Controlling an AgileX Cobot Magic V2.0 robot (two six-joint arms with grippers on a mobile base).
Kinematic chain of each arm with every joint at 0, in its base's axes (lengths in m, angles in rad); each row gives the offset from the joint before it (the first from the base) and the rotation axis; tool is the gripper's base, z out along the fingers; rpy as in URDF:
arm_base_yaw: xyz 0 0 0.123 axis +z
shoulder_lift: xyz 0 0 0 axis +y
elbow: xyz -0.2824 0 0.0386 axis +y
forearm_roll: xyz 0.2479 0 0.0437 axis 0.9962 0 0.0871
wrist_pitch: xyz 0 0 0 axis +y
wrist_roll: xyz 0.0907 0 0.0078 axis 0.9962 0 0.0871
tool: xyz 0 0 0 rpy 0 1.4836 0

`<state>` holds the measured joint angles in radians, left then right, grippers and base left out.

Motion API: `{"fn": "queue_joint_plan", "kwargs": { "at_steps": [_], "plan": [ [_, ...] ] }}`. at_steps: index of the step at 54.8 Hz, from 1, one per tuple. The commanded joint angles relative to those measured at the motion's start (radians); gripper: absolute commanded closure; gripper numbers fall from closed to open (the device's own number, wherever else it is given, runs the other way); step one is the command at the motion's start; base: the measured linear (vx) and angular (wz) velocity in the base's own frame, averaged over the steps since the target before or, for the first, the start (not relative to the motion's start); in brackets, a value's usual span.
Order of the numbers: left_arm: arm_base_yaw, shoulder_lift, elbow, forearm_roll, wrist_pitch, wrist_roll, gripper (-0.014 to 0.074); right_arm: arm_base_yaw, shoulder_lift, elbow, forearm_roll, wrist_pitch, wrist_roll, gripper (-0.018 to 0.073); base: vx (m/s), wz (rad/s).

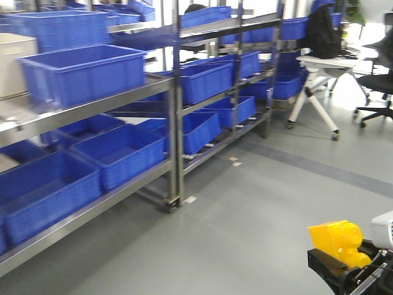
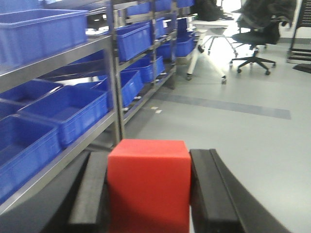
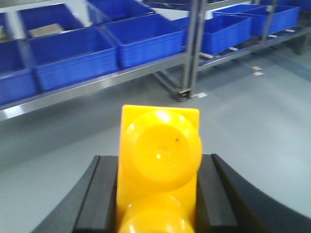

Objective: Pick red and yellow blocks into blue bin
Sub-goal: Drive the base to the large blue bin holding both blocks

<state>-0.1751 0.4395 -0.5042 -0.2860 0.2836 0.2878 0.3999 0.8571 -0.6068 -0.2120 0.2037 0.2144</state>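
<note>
Yellow brick (image 3: 158,165), long axis along the right fingers (image 3: 102,194), sits clamped between them; left fingers (image 2: 90,194) clamp the red cube (image 2: 148,187).

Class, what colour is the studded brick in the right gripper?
The brick is yellow, clearest in the right wrist view.

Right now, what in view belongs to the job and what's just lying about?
Job: red cube in left gripper; yellow brick in right gripper; blue bins, target unclear.
Lying about: steel rack, cream tub, white table, office chair.
</note>
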Motion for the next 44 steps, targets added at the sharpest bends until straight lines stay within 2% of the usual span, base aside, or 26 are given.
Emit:
{"fn": "queue_joint_plan", "kwargs": {
  "at_steps": [1, 44],
  "plan": [
    [-0.002, 0.010, -0.028, -0.015, -0.088, -0.002, 0.0594, -0.001, -0.010, -0.029, -0.012, -0.076, -0.007, 0.0568, 0.52, -0.35],
    [-0.002, 0.009, -0.028, -0.015, -0.088, -0.002, 0.0594, -0.001, -0.010, -0.029, -0.012, -0.076, -0.007, 0.0568, 0.51, -0.39]
  ]
}}
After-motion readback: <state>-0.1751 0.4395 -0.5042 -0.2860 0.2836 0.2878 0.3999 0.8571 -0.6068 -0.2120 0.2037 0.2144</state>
